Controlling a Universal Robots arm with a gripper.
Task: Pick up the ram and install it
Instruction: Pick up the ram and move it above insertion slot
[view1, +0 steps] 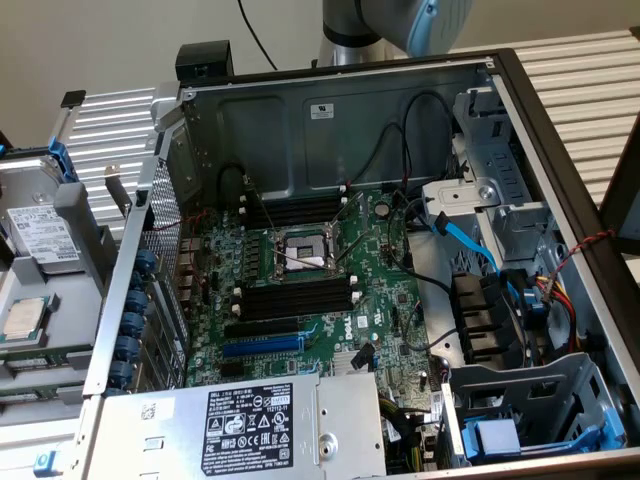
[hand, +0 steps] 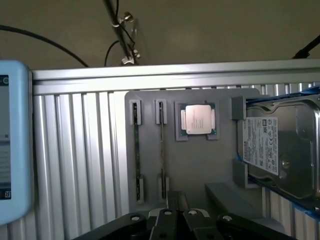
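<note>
The ram (hand: 161, 150) is a thin stick standing on edge in grey holders on a grey tray (hand: 200, 170). A second thin stick (hand: 137, 150) stands beside it in its own holders. My gripper (hand: 175, 201) hovers above the tray's near edge, close to the end of the ram. Its black fingers (hand: 171, 202) are pressed together and hold nothing. In the exterior view the open computer case shows black memory slots with white clips (view1: 296, 296) in front of the processor socket (view1: 300, 255), and more slots (view1: 295, 210) behind it.
A processor chip (hand: 199, 120) and a hard drive (hand: 277, 145) lie on the same tray. It rests on a ribbed metal table (hand: 75, 160). A white-blue device (hand: 12, 140) stands at the side. In the case there are a blue expansion slot (view1: 262, 347), cables (view1: 470, 245) and a power supply (view1: 240, 430).
</note>
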